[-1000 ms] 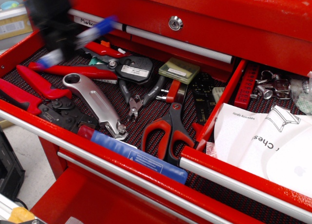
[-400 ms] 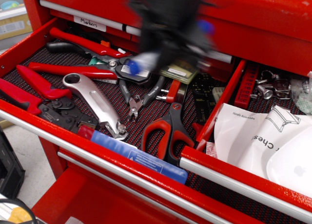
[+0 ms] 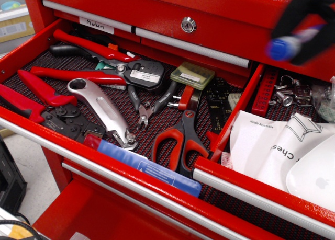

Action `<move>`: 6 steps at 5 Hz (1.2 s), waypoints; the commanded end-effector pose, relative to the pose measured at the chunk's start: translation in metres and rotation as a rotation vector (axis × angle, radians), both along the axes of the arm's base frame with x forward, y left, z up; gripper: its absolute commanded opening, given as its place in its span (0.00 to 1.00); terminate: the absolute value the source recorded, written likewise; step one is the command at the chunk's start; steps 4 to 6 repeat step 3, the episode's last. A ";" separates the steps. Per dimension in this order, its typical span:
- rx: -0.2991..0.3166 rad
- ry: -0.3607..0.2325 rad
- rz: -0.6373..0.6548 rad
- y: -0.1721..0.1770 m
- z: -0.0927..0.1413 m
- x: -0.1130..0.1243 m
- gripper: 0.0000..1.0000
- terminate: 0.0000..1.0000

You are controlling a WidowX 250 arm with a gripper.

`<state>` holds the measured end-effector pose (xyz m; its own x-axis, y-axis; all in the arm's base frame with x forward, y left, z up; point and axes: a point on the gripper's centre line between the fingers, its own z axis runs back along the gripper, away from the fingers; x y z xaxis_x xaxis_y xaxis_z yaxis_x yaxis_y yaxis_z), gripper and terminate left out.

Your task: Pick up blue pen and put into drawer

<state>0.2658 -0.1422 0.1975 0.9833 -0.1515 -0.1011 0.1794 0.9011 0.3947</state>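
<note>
Observation.image shows my blurred fingers clamped on one blue pen. I count one drawer beneath, holding papers.

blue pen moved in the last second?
Yes. The blue pen went rightward, past the lock, and now hangs above the drawer holding papers.

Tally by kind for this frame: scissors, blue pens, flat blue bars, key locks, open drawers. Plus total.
scissors: 1
blue pen: 1, held in the gripper
flat blue bar: 1
key lock: 1
open drawers: 2, the tool drawer and the paper drawer
Total: 6
</note>
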 end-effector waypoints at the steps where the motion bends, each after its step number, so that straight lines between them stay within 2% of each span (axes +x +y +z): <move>1: -0.028 -0.149 0.107 -0.017 0.008 0.005 1.00 0.00; 2: -0.028 -0.149 0.107 -0.017 0.008 0.005 1.00 0.00; 3: -0.028 -0.149 0.107 -0.017 0.008 0.005 1.00 1.00; 6: -0.028 -0.149 0.107 -0.017 0.008 0.005 1.00 1.00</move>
